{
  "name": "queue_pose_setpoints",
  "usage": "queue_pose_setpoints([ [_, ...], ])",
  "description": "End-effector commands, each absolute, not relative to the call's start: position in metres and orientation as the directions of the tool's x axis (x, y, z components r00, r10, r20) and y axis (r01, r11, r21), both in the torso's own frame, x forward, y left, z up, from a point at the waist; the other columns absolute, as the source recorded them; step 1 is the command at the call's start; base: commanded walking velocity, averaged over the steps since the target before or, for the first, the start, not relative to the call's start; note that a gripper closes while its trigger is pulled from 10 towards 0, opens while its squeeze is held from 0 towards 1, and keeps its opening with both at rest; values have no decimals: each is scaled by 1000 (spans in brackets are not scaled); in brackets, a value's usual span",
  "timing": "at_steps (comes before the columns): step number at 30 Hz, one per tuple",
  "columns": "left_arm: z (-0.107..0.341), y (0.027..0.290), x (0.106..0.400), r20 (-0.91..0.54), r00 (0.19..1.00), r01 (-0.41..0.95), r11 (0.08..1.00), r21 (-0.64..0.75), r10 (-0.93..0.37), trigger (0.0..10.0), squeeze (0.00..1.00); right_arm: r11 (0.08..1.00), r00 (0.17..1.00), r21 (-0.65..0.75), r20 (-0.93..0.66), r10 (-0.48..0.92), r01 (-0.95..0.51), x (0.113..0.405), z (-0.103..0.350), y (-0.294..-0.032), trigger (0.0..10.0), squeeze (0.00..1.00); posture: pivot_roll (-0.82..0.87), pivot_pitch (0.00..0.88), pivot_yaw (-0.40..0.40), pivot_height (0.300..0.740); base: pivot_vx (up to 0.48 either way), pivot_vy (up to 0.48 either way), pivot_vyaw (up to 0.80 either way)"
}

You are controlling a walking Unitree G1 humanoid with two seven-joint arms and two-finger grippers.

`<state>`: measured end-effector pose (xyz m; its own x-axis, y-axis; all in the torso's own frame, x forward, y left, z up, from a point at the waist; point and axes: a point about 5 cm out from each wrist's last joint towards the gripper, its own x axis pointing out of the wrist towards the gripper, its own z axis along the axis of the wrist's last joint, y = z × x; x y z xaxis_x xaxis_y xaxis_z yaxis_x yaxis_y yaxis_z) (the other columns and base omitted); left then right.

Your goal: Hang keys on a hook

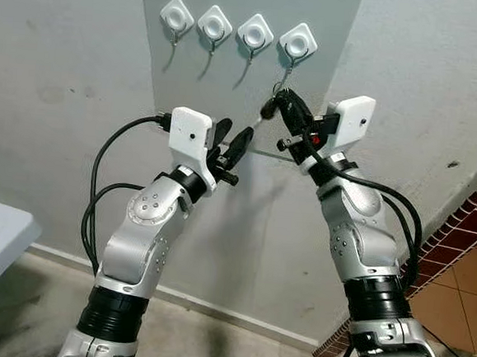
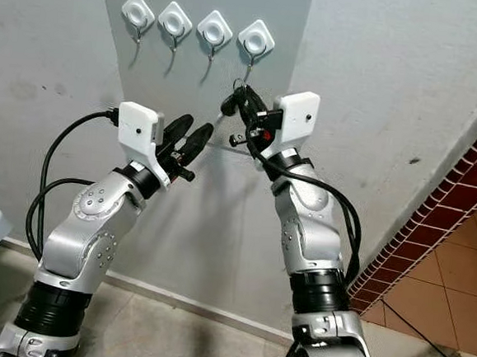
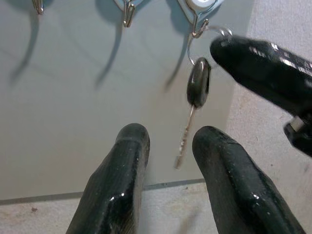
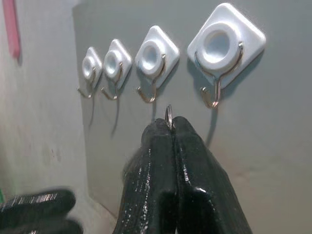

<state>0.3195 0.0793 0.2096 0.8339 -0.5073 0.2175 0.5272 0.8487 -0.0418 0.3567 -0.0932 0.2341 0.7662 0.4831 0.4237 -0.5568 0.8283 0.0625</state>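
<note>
Pinching the key ring [image 4: 168, 115] below the rightmost hook [image 4: 214, 95], right tool [image 4: 171, 127] closed; left tool [image 3: 168, 139] parted, empty.

You have four hooks [image 1: 236, 32] in a row on the wall panel [image 1: 318, 7]. Your right gripper [image 1: 280, 97] is just below the rightmost hook [image 1: 298, 43], the key [image 3: 197, 90] hanging beneath it, your left gripper [image 1: 231, 146] lower left.

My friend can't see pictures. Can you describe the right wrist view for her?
The right gripper pinches a key ring just below the nearest of four white wall hooks, not yet on it. The grey wall fills the background.
</note>
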Motion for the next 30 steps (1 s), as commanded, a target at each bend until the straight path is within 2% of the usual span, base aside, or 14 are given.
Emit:
queue_pose_setpoints([
  [1,217,77,317,237,819,541,841,-17,-523,10000,0,828,757,74,455,469,-556,360,243,-95,10000,0,108,0,-27,740,0,0,0],
  [30,216,75,318,231,821,543,839,-33,-522,10000,0,827,797,230,486,359,-512,376,252,-107,10000,0,106,0,-23,740,0,0,0],
])
